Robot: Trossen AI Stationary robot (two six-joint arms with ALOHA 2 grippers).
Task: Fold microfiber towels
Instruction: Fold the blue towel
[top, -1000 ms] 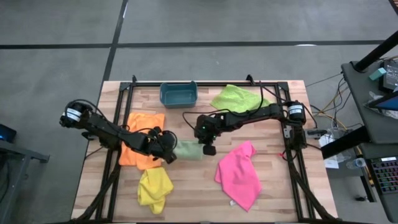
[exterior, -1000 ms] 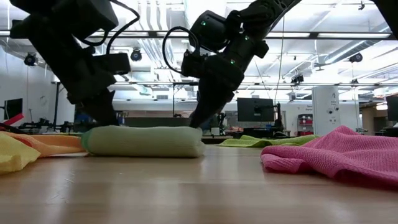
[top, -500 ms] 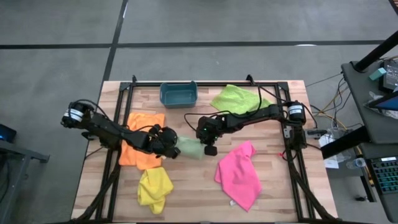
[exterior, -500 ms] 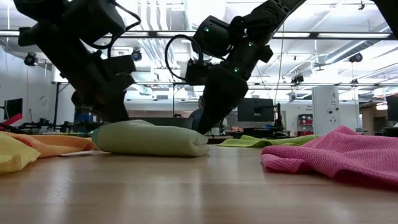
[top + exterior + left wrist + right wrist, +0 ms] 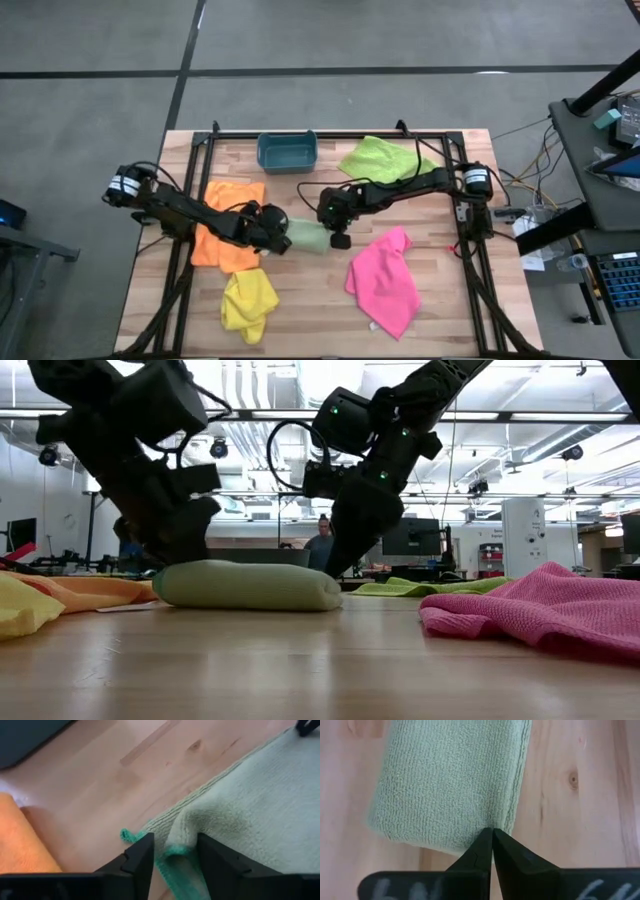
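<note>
A: Any readable writing?
B: None legible. The folded mint towel [image 5: 306,236] lies mid-counter. The left gripper [image 5: 172,854] stands parted around its corner; the right gripper [image 5: 492,840], fingers together, presses its edge.

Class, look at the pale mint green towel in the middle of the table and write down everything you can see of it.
The pale mint green towel is a soft, looped microfiber cloth with a darker teal stitched edge, folded into a thick, rounded oblong lying flat on the wooden table. It sits mid-table between the orange towel and the pink towel. The left gripper, open, straddles a bunched edge at one end; the right gripper, shut, has its tip at the opposite edge.
</note>
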